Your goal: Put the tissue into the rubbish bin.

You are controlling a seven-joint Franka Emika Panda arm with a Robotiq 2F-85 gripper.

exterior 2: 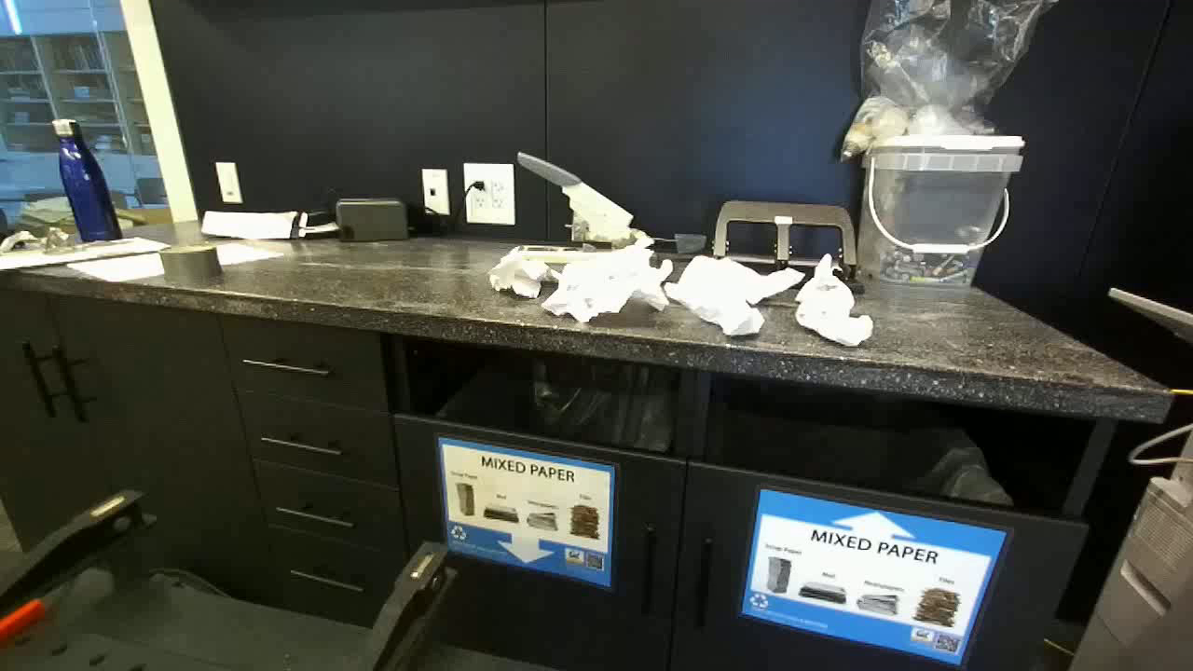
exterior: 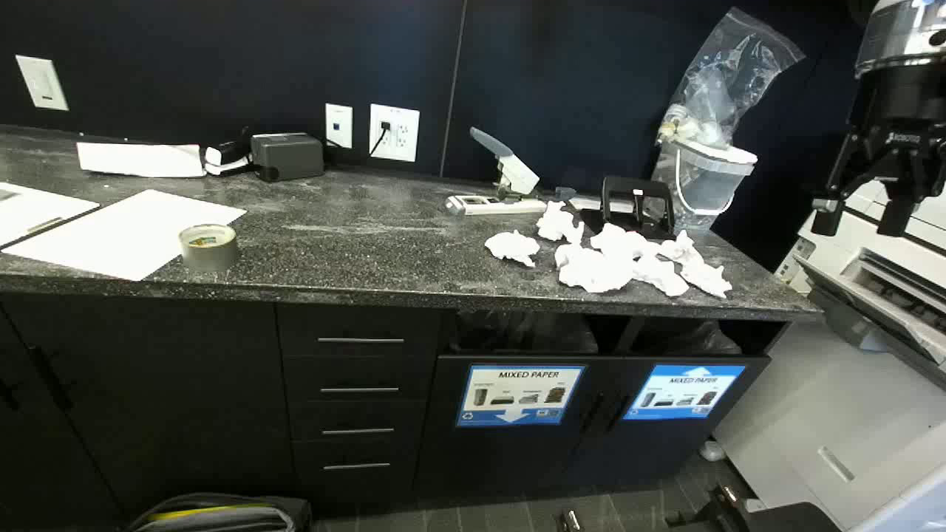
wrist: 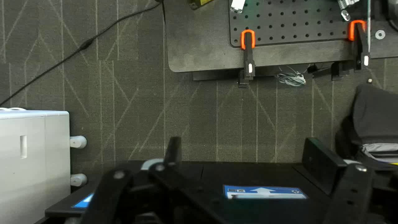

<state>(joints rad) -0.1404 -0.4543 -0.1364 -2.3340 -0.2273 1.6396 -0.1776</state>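
Note:
Several crumpled white tissues lie bunched on the dark counter; one heap (exterior: 595, 267) is near its front edge, and a similar tissue (exterior 2: 601, 282) shows in an exterior view. Below them, the rubbish bin (exterior 2: 1036, 578) is the cabinet compartment with the blue sign (exterior 2: 871, 550) and a dark slot above its panel. At the lower left of the wrist view, a corner of that sign (wrist: 83, 203) is visible. My gripper (exterior: 861, 222) points down, appearing right of the counter in an exterior view. Its fingers (wrist: 321, 165) stand wide apart with nothing between them.
A twin compartment with a whiter sign (exterior 2: 527, 508) adjoins the bin. Behind the tissues stand a stapler (exterior: 510, 174), a black hole punch (exterior 2: 786, 219) and a bagged white tub (exterior 2: 932, 210). A printer (exterior: 879, 288) is at the right. A tape roll (exterior: 209, 249) lies left.

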